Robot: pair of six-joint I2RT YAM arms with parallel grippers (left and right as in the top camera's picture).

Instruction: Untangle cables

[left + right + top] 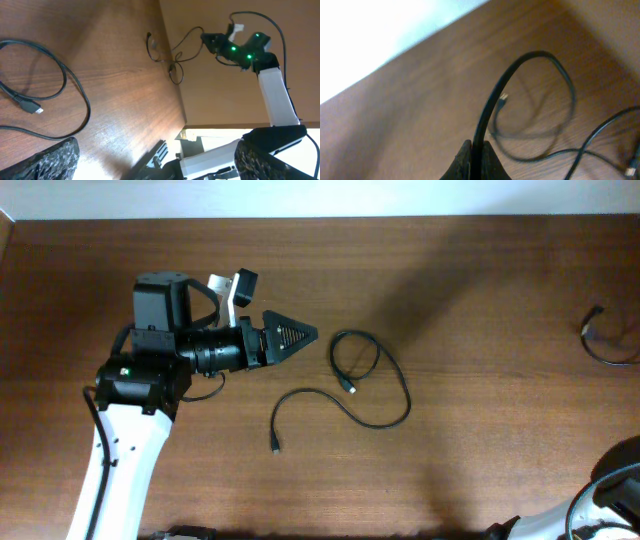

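"Which step is this?"

"Right fingers (465,156) are clamping a cable (489,102) out of the tangle (596,348) at the table (480,465) edge; left fingers (300,334) are gaping beside the lone cable (408,400). Next it's probably being carried quickly to mid-table and let go."

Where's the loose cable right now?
Overhead view, centre: the cable lies just right of the left gripper, far from the other cable at the right edge.

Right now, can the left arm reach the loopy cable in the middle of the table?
Probably yes. The left pincer is open and points toward the cable, with only bare table between them. Nothing seems to block the way.
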